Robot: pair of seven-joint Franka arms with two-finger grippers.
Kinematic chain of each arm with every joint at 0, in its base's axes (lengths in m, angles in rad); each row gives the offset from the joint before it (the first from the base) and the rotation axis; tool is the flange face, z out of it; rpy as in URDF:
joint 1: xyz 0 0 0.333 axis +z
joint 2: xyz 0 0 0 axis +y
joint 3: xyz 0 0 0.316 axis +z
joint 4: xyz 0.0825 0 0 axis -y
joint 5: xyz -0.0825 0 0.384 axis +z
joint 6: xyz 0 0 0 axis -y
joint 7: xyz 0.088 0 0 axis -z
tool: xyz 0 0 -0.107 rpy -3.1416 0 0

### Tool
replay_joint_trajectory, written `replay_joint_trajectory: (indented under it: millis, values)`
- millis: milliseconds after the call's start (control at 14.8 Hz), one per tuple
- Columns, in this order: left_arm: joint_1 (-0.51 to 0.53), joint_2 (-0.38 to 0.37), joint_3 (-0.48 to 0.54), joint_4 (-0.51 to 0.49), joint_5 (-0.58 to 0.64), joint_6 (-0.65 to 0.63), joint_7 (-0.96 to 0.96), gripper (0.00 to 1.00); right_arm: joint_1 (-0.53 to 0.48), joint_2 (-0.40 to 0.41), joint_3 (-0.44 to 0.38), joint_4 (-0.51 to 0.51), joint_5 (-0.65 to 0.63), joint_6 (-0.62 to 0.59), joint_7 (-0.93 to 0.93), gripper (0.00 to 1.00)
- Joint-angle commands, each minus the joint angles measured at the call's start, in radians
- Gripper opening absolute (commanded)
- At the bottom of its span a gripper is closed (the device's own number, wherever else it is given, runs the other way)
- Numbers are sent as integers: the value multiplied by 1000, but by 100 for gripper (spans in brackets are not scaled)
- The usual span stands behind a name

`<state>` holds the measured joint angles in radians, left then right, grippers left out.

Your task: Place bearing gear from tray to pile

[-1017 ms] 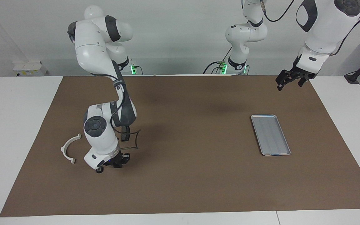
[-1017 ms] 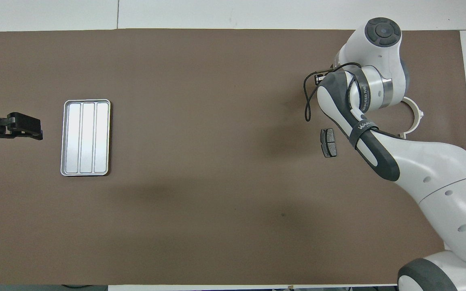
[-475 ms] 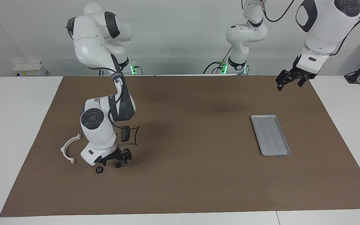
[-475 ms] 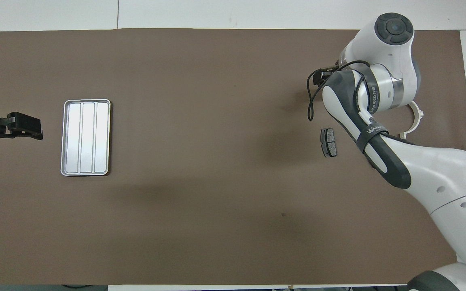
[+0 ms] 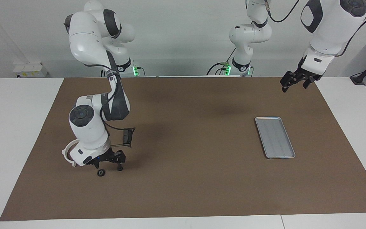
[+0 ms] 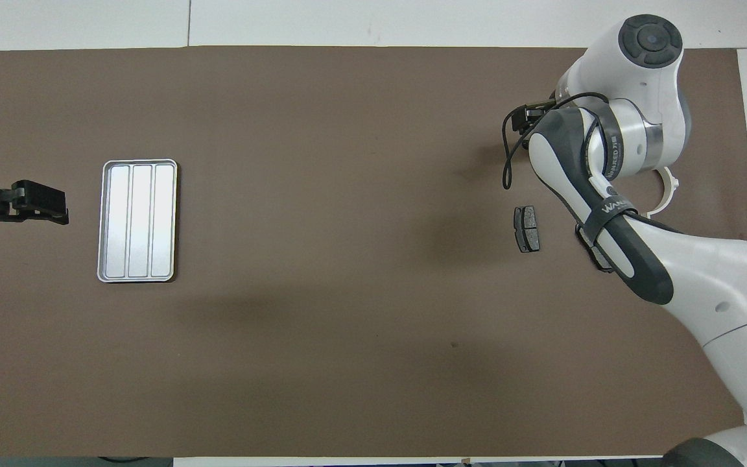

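Observation:
The bearing gear (image 5: 100,172), a small black ring, lies flat on the brown mat beside the pile. My right gripper (image 5: 108,166) hangs just above it, open and holding nothing. The pile's white half-ring bracket (image 5: 66,152) (image 6: 666,192) is partly covered by the right arm. A dark grey brake-pad piece (image 5: 126,136) (image 6: 526,228) lies nearer to the robots than the gear. The silver-grey ridged tray (image 5: 274,137) (image 6: 139,220) sits bare toward the left arm's end. My left gripper (image 5: 292,82) (image 6: 39,206) waits open in the air near that end. From overhead, the right arm hides the gear.
A brown mat (image 5: 189,190) covers most of the white table (image 5: 8,127). A black cable loop (image 6: 509,162) hangs off the right arm's wrist. The right arm's forearm (image 6: 607,194) stretches over the pile area.
My right gripper opened and let go of the bearing gear, which now rests on the mat. The gripper rose slightly and shifted toward the right arm's end. The left arm stayed still.

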<state>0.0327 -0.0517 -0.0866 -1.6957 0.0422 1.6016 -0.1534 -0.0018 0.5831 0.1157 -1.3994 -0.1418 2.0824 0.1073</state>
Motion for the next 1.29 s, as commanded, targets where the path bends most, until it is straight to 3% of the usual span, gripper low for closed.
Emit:
replay_joint_trajectory:
  millis: [0, 203, 542, 814, 1220]
  values:
    - [1, -13, 1, -2, -10, -14, 8, 100, -12, -257, 2, -231, 8, -36, -24, 100]
    - [1, -13, 1, -4, -10, -14, 8, 100, 0, -435, -14, -276, 69, -212, -24, 100]
    - [1, -13, 1, -2, -10, -14, 8, 100, 54, -641, -59, -268, 114, -462, -23, 100]
    - [1, -13, 1, -4, -10, -14, 8, 100, 80, -697, -89, -262, 163, -565, -17, 100]
    - [1, -13, 1, -4, -10, -14, 8, 100, 69, -694, -96, -251, 145, -570, -21, 100]
